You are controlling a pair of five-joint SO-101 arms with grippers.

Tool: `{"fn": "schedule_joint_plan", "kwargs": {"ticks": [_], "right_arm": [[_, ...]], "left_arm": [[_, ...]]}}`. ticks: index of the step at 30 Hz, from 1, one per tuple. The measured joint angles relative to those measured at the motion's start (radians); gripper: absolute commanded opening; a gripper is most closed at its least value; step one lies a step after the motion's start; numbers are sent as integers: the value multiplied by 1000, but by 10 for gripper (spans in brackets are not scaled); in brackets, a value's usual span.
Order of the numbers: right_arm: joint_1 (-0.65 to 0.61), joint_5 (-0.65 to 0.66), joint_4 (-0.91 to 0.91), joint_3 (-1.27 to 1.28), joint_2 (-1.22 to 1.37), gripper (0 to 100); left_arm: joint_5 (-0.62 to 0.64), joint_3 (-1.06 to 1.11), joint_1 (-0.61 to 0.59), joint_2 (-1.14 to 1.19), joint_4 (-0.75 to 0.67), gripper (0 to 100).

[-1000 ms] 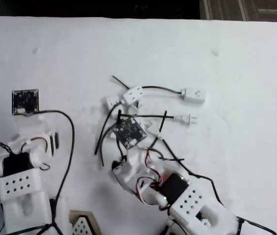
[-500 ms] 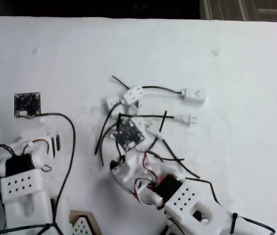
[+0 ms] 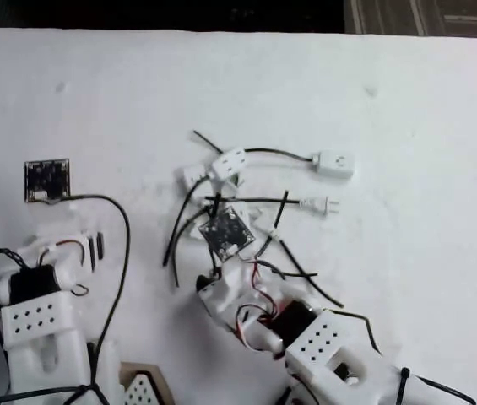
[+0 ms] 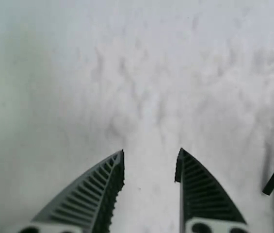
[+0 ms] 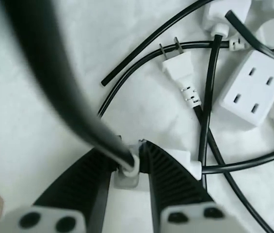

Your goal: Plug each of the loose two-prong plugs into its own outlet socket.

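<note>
Right wrist view: right tool [image 5: 139,147] pinches a half-hidden white cable end [image 5: 126,178].

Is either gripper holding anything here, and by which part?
The right gripper clamps a white plastic plug where its black cord enters; the left gripper is open and empty.

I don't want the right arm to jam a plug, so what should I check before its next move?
1. Right gripper shut on the white cord end: ok.
2. Held end's prongs lined up: cannot tell, hidden inside the grip.
3. White outlet socket face up, slots uncovered: ok.
4. Path free of black cords: not ok, several cross beside the socket.
5. Left gripper open over the bare white table, apart from the cords: ok.
</note>
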Motion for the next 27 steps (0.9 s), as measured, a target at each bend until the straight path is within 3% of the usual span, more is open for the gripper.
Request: {"fn": "schedule_joint_plan", "kwargs": {"ticks": [8, 27], "right_arm": [[0, 6, -5, 8, -3, 17], [-41, 276, -6, 54, -3, 17]], "left_arm": [[0, 0, 0, 0, 0, 185], [0, 0, 0, 0, 0, 185]]}}
